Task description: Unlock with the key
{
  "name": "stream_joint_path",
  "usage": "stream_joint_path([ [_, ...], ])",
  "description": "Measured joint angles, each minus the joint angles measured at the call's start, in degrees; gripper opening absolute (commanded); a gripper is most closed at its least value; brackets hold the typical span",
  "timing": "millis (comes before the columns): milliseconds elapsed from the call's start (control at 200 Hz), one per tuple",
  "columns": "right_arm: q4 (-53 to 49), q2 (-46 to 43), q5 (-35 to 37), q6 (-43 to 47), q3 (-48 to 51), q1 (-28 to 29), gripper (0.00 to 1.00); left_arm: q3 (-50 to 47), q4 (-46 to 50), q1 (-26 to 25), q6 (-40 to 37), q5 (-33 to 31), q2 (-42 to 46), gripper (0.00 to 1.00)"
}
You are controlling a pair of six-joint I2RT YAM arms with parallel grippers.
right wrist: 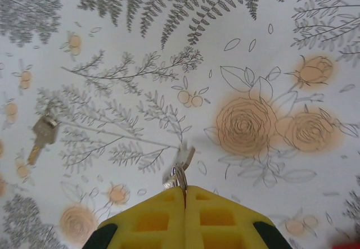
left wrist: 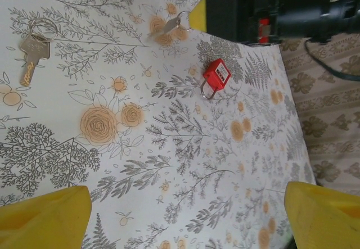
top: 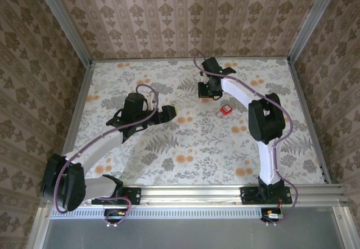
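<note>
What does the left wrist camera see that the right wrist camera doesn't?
Left wrist extra: the whole red padlock lying on the table, and the left gripper with its jaws wide open and nothing between them. Right wrist extra: a close look at the right gripper, jaws shut on the ring of the silver key. Both share: that silver key, the brass key lying loose, and the flowery table.

R gripper [right wrist: 184,190] tips together, pinching key [right wrist: 184,158] by ring | 2nd key [right wrist: 42,137] apart on cloth [right wrist: 281,35]
</note>
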State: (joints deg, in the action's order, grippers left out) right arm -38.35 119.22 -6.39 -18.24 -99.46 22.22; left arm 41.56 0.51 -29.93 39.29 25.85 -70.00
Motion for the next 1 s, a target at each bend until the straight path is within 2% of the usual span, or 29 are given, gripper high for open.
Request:
stream_joint_path([
  [100, 0.7, -4.7, 0.7, -0.3, 2.6, 1.2, 0.03, -2.1, -1.2, -3.1, -1.0, -1.8, 1.7, 0.91],
  [255, 0.7, -11.3, 2.1, -0.6, 5.0, 4.5, 0.03, -5.5, -3.4, -9.9, -5.0, -8.5, 5.2, 0.93],
  [330, 0.5, -14.2, 2.9, -1.1, 5.6, 6.4, 0.03, -9.6, -8.0, -13.4, -9.2, -11.6, 8.0, 0.98],
  [525, 0.4, -21.5, 4.1, -2.2, 7.7, 11.7, 0.04, -24.0, -25.0, -22.5, -20.1, -17.6, 13.7, 0.97],
  [785, -0.5, -29.0, 5.8, -5.0, 9.9, 20.9, 0.03, -29.2, -38.1, -26.8, -32.2, -27.9, 14.8, 0.88],
  [1000, -0.6, -31.6, 7.2, -7.7, 10.1, 26.9, 0.03, -29.9, -45.5, -27.1, -38.0, -34.8, 14.7, 0.76],
])
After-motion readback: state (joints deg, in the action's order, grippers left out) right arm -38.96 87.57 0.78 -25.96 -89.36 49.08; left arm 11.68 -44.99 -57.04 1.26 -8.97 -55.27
